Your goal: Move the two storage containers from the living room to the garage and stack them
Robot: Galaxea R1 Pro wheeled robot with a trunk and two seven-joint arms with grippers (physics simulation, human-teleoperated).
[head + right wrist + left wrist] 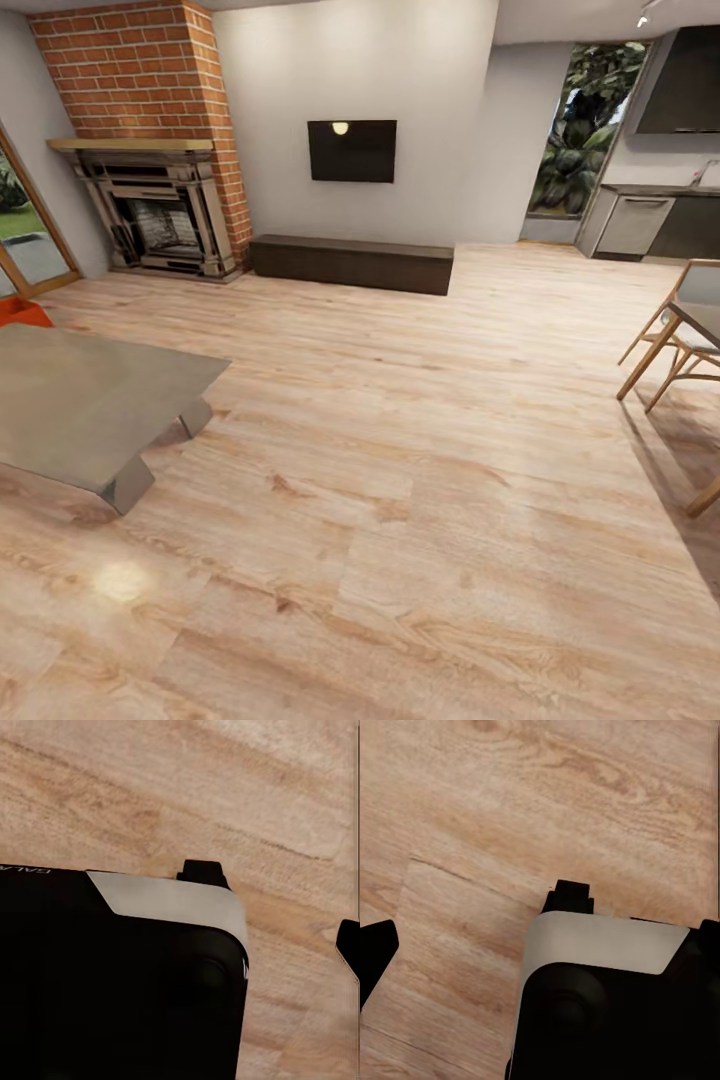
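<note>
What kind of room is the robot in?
Most likely a living room: there is a brick fireplace, a dark screen on the wall and a low grey table on a wood-plank floor.

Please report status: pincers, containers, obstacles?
Pincer states unclear, nothing seen held. One orange container at far left, behind grey low table. Wood floor ahead.

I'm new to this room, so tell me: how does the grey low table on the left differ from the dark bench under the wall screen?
The low table is pale grey with a broad flat top on angled legs; the bench is dark brown, long and narrow, a solid block sitting flush on the floor. The table stands near the camera at the left; the bench lies far off against the wall. Both are low and rest on the wood planks.
</note>
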